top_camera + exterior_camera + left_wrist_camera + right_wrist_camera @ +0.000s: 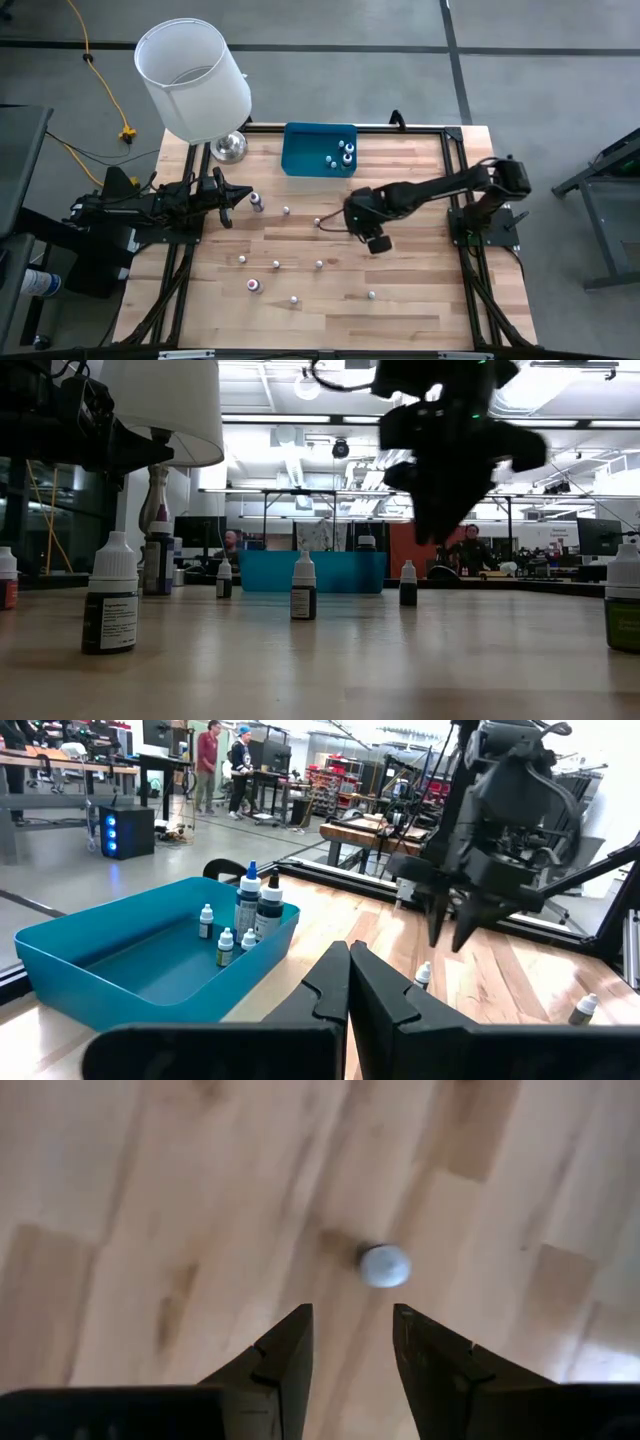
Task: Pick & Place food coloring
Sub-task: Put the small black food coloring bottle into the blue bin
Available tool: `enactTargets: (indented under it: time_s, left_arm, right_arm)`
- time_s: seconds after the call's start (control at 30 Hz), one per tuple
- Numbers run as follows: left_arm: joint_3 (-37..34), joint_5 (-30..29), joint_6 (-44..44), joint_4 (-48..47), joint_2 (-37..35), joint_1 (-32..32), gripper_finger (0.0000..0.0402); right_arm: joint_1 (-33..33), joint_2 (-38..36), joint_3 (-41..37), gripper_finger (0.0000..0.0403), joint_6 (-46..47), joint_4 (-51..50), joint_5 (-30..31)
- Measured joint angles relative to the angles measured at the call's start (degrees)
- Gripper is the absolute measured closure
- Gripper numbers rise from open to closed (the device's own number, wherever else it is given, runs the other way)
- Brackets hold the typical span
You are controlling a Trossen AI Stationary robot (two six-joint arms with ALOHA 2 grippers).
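Observation:
Small white-capped food coloring bottles stand upright and scattered on the wooden table (400,270). Several more stand in the blue tray (305,150) at the far edge. My right gripper (350,1315) hangs open above the table's middle, pointing steeply down. One bottle (384,1266) stands just beyond its fingertips, untouched, and also shows under the gripper (448,940) as a white cap (424,975). My left gripper (348,952) waits shut and level at the table's left side (238,197), next to a dark bottle (256,202).
A lamp with a white shade (195,80) and a shiny metal base (228,147) stands at the far left corner. Loose bottles stand toward the near edge, among them a reddish one (254,285). Black frame rails (455,150) border the table.

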Motion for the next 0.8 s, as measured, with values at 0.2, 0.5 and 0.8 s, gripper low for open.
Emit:
enactTargets:
  time_s: [0.2,0.5,0.8]
  left_arm:
    - [0.0,0.0,0.0,0.0,0.0,0.0,0.0401]
    - [0.0,0.0,0.0,0.0,0.0,0.0,0.0401]
    - [0.0,0.0,0.0,0.0,0.0,0.0,0.0401]
  right_arm:
    - [-2.8,2.9,4.0,0.0274,2.6,-0.7,-0.5]
    - [-5.3,6.5,7.7,0.0274,4.5,-4.7,-4.0]
    - [-5.3,6.5,7.7,0.0274,1.9,-5.5,-4.7]
